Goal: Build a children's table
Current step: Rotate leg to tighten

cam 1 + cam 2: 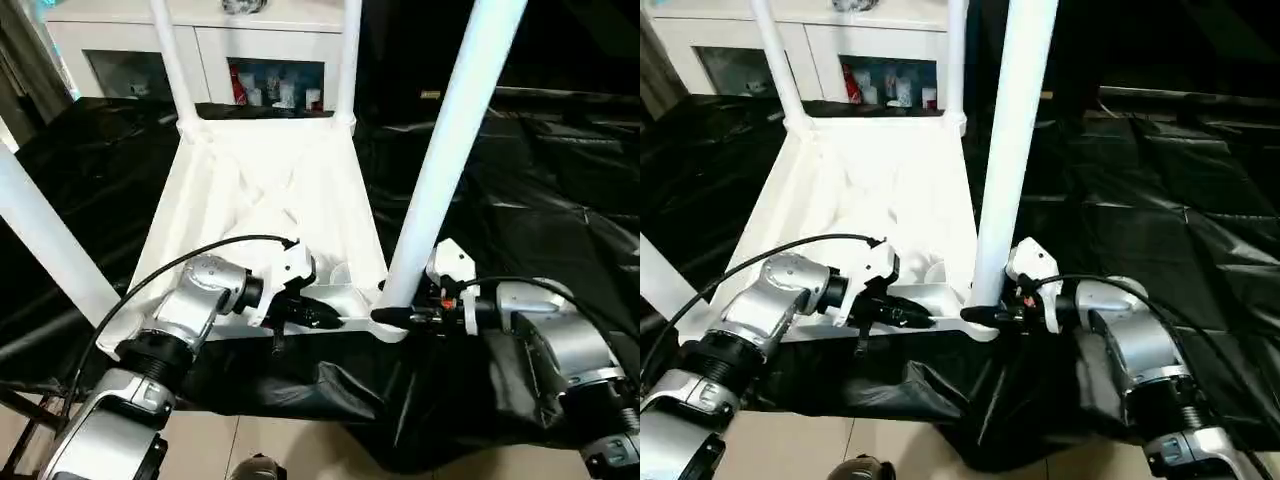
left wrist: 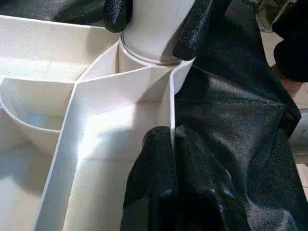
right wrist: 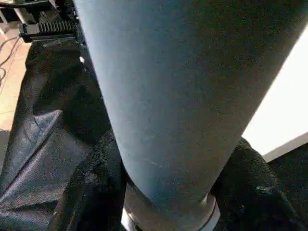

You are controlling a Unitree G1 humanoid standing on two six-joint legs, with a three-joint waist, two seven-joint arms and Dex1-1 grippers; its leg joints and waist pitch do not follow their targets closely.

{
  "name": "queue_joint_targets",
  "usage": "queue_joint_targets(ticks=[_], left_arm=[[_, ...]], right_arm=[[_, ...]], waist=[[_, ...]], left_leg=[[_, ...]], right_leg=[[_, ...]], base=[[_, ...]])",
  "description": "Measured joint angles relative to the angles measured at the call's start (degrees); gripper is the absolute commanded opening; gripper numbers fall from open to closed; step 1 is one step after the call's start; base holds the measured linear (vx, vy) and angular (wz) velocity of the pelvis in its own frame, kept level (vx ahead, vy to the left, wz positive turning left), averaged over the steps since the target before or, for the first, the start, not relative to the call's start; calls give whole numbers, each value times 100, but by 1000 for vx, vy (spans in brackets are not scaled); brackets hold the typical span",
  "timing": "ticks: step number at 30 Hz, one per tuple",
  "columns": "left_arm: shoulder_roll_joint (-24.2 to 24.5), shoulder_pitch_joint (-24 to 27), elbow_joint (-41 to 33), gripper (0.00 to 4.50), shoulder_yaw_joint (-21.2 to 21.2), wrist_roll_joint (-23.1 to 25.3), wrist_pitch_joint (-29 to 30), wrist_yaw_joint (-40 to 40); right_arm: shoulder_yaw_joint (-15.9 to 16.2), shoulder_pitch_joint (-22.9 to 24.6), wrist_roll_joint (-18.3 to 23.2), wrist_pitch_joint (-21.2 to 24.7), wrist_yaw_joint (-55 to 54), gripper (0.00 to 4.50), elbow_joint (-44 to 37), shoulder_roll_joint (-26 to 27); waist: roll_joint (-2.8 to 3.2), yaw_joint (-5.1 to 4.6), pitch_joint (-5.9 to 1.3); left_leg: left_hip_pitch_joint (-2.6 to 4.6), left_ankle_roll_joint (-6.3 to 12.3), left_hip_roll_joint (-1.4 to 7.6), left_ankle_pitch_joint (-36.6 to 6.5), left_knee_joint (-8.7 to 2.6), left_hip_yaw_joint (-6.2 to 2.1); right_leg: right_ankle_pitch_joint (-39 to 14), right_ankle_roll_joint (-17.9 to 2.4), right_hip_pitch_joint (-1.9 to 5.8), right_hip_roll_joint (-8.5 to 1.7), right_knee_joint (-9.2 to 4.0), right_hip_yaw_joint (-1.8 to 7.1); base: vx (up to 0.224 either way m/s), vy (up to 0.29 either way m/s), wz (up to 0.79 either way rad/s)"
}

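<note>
Near-right leg (image 1: 455, 130), long axis upright in the corner socket (image 2: 144, 50) of the inverted tabletop (image 1: 270, 190) (ribbed side up): right gripper (image 1: 392, 316) clasps its base, apparently firmly; left gripper (image 1: 318, 316) grips the adjoining rim.

Silver jointed forearms, white wrist housings, looping black cables, each tool (image 1: 318, 316) black-fingered.

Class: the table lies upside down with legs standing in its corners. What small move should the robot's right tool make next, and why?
Probably press the near right leg down into its socket: the right tool grips its base, while the left tool holds the tabletop rim beside it.
</note>
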Motion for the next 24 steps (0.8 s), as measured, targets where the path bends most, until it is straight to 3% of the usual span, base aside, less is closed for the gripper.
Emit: queue_joint_targets(ticks=[4, 9, 12, 19, 20, 22, 24], left_arm=[[-124, -10, 133, 0, 87, 78, -3, 560], [-493, -234, 517, 0, 242, 267, 50, 1524], [-780, -429, 821, 0, 281, 306, 126, 2129], [-1268, -648, 1173, 0, 435, 418, 193, 3087], [-1275, -648, 1173, 0, 455, 423, 193, 3091], [-1275, -651, 1172, 0, 468, 423, 192, 3086], [-1271, -651, 1171, 0, 467, 423, 185, 3027]], right_arm=[[-190, 9, -117, 56, -768, 201, 183, 362], [-524, -197, -362, 188, -2417, 199, 569, 1063], [-722, -346, -504, 268, -3269, 199, 775, 1391], [-891, -819, -789, 224, -4778, 199, 1413, 1879], [-891, -830, -784, 140, -4785, 233, 1452, 1882], [-894, -829, -782, 54, -4777, 233, 1469, 1883], [-946, -789, -764, 42, -4608, 270, 1426, 1865]], waist=[[-5, -35, 1], [-27, -242, 1], [-32, -301, 1], [-25, -341, -4], [-18, -341, -8], [-15, -337, -11], [-12, -328, -13]], left_leg=[[13, -2, 4, 2, 8, 0], [39, -8, 0, 5, 9, 0], [44, -8, -3, 5, 8, -1], [45, -8, -6, 5, 7, 0], [45, -7, -9, 4, 5, 0], [45, -7, -10, 4, -6, -1], [45, -7, -8, 4, -12, -2]], right_leg=[[2, -2, 3, 1, 11, 1], [-4, 11, 13, 1, 6, 7], [-5, 13, 19, 1, 1, 12], [5, 0, 22, 1, 2, 15], [9, -8, 21, 0, 2, 17], [10, -9, 20, 0, 2, 16], [8, -7, 19, 1, 2, 10]], base=[[0, 0, 0], [0, 0, 0], [0, 0, 0], [0, 0, 0], [0, 0, 0], [0, 0, 0], [0, 0, 0]])
